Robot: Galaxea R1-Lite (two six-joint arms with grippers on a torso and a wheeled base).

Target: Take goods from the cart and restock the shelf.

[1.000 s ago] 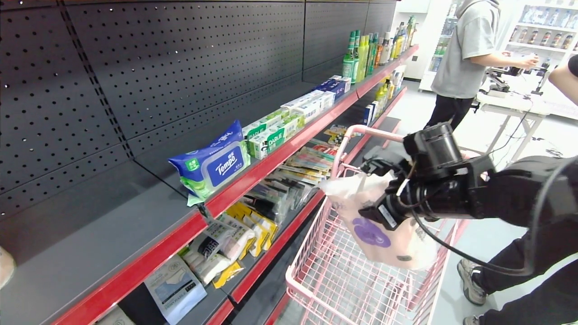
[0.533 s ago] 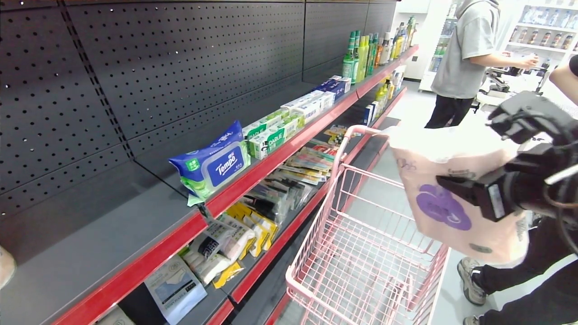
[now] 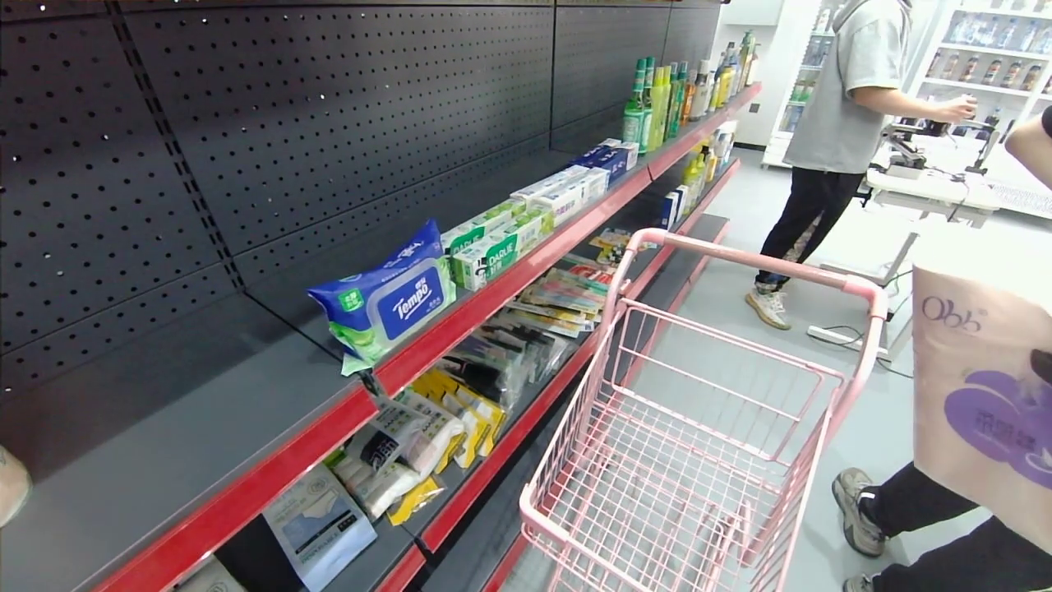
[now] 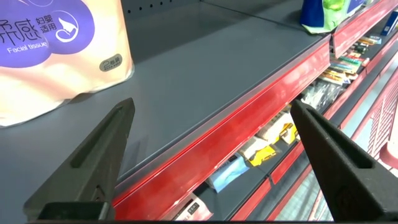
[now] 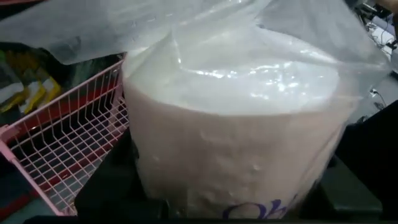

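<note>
Shop wall: a black board [image 3: 329,107] full of small holes stands behind the long shelf [image 3: 205,411], which is grey with a red front edge.
Left side: the left hand [image 4: 211,168] hangs just over the grey shelf top. Its two fingers are wide apart and hold nothing.
Tissue on the shelf: the shelf pack [image 4: 56,56], pink with a purple mark, already stands on the shelf near the left hand, not touching it.
Wipes: the blue wipes [image 3: 382,300] lean at the red edge, farther along.
Boxes and bottles: the toothpaste boxes [image 3: 493,247] sit in a row next, and the green bottles [image 3: 653,99] stand far down the shelf.
Cart: the pink cart [image 3: 744,257] stands in front of the shelf.
Tissue in the air: the held pack [image 3: 978,386] is up high, to the right of the cart handle and well apart from the shelf.
Right side: the right hand [image 5: 230,202] is clamped on the held pack from both sides.
Pack's move: a second ago the held pack was low in the cart. The right arm has lifted it out and swung it off to the right.
Next for the pack: the picking looks done. It has to go left, over the cart, onto the shelf, maybe beside the shelf pack. Its loose plastic wrap may slip.
</note>
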